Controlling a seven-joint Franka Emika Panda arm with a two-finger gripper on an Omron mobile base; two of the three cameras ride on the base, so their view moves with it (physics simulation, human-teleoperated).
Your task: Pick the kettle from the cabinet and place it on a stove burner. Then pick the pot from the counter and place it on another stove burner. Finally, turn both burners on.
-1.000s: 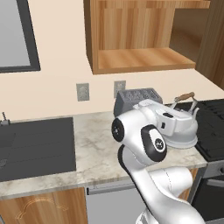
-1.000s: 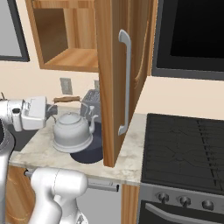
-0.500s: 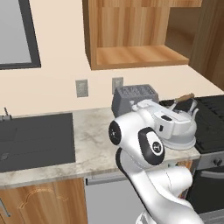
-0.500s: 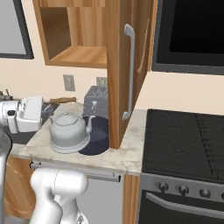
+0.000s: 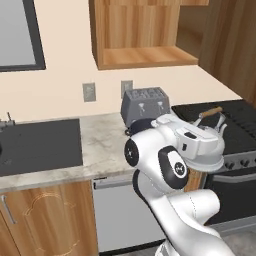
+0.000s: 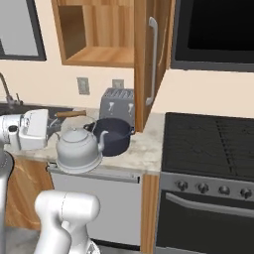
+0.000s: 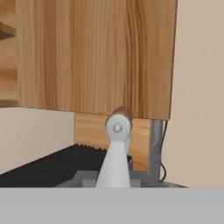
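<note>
Grey toaster (image 5: 145,103) by two wall outlets (image 5: 89,92), dark sink (image 5: 37,146) leftward

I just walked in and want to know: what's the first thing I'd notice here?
The shiny kettle hanging in the air, held by its wooden handle in the shut gripper of the white robot arm, in front of the counter. Behind it sit a dark pot and a grey toaster, beside the open cabinet door.

Kitchen: stove (image 6: 211,149), sink (image 5: 37,145), toaster (image 5: 145,104).
</note>
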